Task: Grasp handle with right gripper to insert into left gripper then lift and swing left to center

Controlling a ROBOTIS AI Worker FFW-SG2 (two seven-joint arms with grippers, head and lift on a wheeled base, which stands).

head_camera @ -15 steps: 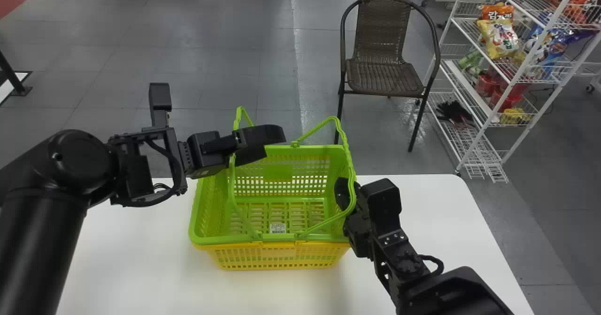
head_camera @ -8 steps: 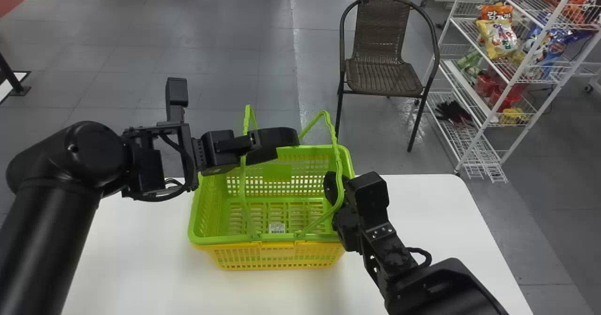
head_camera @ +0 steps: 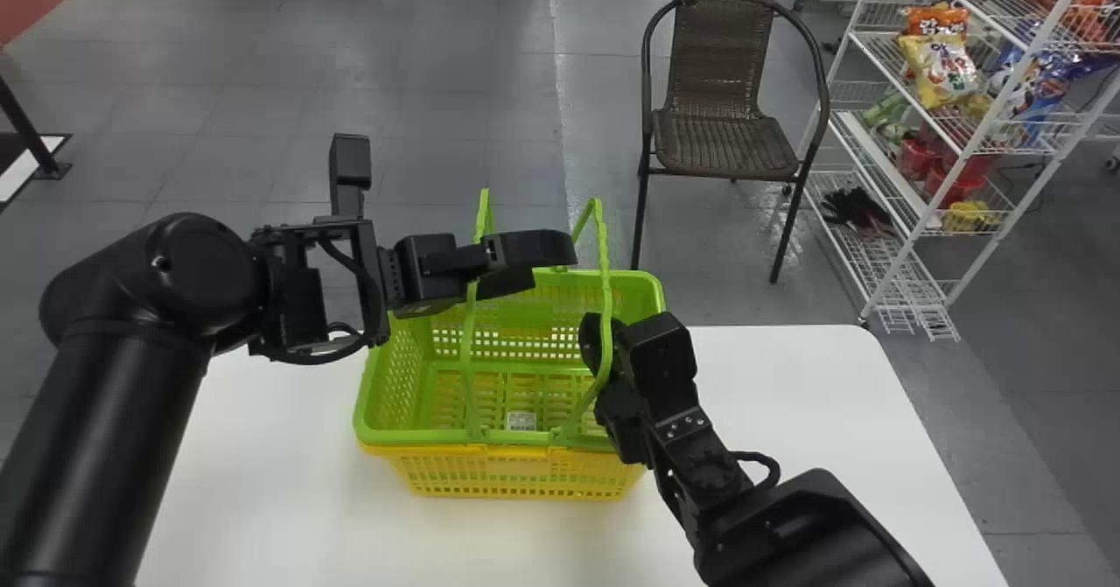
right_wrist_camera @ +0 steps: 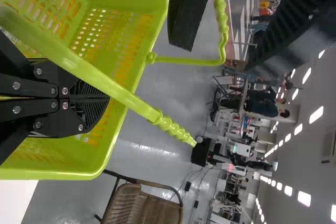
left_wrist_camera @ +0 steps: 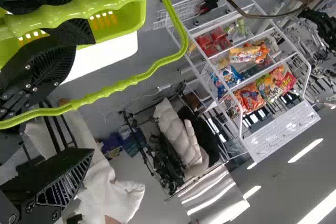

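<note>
While your left gripper (head_camera: pixel 553 262) gapes by the left handle (head_camera: pixel 468 333), your right gripper (right_wrist_camera: pixel 108 97), closed and seemingly empty, is at the basket's (head_camera: pixel 516 436) right handle (head_camera: pixel 605 281); insertion seems in hand; ease that handle leftward.

Upper basket (head_camera: pixel 420 437) is showing lime green, slotted in a grid; handles (head_camera: pixel 605 263) are matching it. Lower basket (head_camera: pixel 516 464) is showing yellow, also gridded. Table (head_camera: pixel 787 394) is showing plain white.
</note>
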